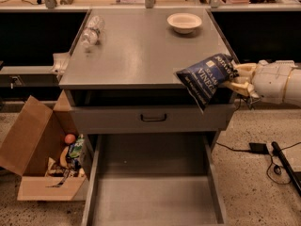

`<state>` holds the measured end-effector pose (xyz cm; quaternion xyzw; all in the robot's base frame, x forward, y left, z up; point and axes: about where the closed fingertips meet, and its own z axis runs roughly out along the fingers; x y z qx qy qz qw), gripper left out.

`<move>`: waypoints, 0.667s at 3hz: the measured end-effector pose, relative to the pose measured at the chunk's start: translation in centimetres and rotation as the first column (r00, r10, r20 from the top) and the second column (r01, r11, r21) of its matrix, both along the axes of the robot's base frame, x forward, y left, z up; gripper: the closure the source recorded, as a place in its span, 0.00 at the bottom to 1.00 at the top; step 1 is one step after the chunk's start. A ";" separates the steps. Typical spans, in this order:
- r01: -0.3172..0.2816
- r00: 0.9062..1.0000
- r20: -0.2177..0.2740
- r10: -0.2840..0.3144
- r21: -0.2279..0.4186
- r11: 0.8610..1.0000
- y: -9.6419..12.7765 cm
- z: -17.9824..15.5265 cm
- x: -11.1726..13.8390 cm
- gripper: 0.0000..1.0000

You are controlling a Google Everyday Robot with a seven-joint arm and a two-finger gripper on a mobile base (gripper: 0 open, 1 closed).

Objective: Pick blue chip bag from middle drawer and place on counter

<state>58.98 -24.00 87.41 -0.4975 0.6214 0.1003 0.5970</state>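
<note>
At the front right corner of the flat matte gray counter [141, 51], my white arm [277, 81] reaches in level from the right. My two-finger gripper [236, 78] is clamped tight on the right end of the dark navy foil chip bag [203, 81], holding it over that corner (its lowest tip hangs past the front edge, across the gray drawer front [150, 119]). The bag's long axis slants from the gripped end, high at the right, down toward the front left, white lettering facing the camera. Below, the wide gray metal middle drawer [155, 197] stands open.
</note>
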 end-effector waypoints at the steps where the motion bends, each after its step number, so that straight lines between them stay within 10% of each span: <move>1: -0.040 0.999 0.020 0.039 0.085 0.996 4.4 3.1 3.6 1.00; 2: -0.041 0.999 0.009 0.040 0.121 0.992 8.5 4.8 6.9 1.00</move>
